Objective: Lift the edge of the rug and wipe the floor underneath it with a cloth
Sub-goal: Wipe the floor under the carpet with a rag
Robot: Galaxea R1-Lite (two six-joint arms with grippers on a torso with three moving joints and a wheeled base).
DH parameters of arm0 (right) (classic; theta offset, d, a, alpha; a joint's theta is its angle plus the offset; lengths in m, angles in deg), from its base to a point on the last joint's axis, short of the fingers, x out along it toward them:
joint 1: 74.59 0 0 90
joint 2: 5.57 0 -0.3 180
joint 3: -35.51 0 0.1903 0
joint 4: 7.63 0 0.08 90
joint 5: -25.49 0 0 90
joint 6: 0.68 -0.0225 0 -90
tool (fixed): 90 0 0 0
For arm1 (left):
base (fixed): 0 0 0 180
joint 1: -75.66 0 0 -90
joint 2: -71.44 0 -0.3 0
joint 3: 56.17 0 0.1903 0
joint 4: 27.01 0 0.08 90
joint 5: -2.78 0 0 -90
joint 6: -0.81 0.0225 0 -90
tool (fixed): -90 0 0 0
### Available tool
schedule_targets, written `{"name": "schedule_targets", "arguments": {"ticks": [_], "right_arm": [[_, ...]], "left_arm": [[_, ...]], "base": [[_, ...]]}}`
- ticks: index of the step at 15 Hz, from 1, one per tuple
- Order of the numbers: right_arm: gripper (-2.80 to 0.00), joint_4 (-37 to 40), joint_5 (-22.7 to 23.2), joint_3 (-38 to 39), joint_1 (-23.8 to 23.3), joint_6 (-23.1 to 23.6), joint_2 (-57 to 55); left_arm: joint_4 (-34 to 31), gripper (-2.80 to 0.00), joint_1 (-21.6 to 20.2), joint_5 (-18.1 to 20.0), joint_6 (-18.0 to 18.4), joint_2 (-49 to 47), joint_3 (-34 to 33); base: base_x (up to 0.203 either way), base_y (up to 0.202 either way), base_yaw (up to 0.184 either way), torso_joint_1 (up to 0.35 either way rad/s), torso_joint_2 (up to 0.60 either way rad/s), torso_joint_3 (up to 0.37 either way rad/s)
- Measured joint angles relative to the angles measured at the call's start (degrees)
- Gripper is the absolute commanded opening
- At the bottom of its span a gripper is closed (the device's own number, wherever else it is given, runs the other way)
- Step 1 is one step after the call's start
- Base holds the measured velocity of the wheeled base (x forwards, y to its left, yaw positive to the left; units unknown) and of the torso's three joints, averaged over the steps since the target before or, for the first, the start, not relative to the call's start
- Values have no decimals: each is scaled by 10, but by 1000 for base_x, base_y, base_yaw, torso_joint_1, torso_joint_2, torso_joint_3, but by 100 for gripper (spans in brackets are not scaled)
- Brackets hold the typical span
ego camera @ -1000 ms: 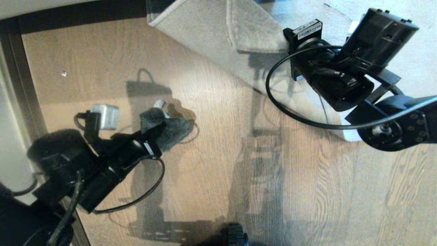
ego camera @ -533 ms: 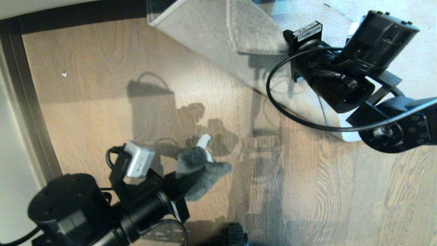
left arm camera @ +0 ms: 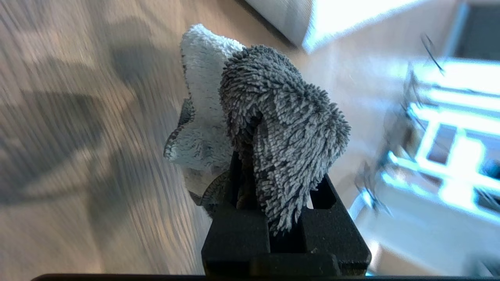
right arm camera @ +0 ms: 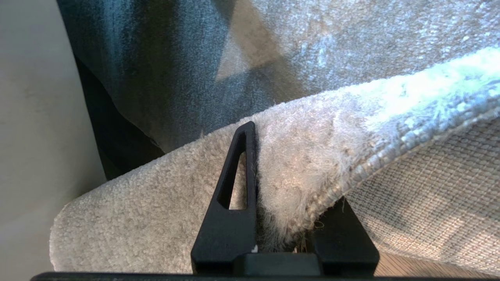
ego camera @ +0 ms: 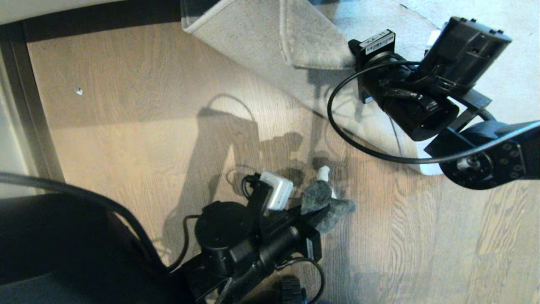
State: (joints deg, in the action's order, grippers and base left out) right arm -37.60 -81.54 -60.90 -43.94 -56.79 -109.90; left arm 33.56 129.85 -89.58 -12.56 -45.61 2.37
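Near centre: left end effector pinching the cloth, fuzzy grey bundle with a paler side and a white tag poking out on its far side. Cloth sits low over bare floor; whether it touches the planks I cannot tell. Arm shadows fall across the wood.

Far right: right end effector pressed together on the rug edge, pile on one side, woven backing on the other. Rug is folded back, pale underside showing. Dark skirting runs along the far wall.
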Motion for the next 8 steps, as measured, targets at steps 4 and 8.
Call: {"name": "schedule_targets", "arguments": {"ticks": [4,8], "right_arm": [[-280,0,0,-1,0,1,-7],[-280,0,0,0,1,0,-9]], "left_arm": [[0,-280,-62,-15,3,-40,61],[-2,-280,-149,-16,11,-10,63]], "base": [[0,0,0,0,0,0],[0,0,0,0,0,0]]}}
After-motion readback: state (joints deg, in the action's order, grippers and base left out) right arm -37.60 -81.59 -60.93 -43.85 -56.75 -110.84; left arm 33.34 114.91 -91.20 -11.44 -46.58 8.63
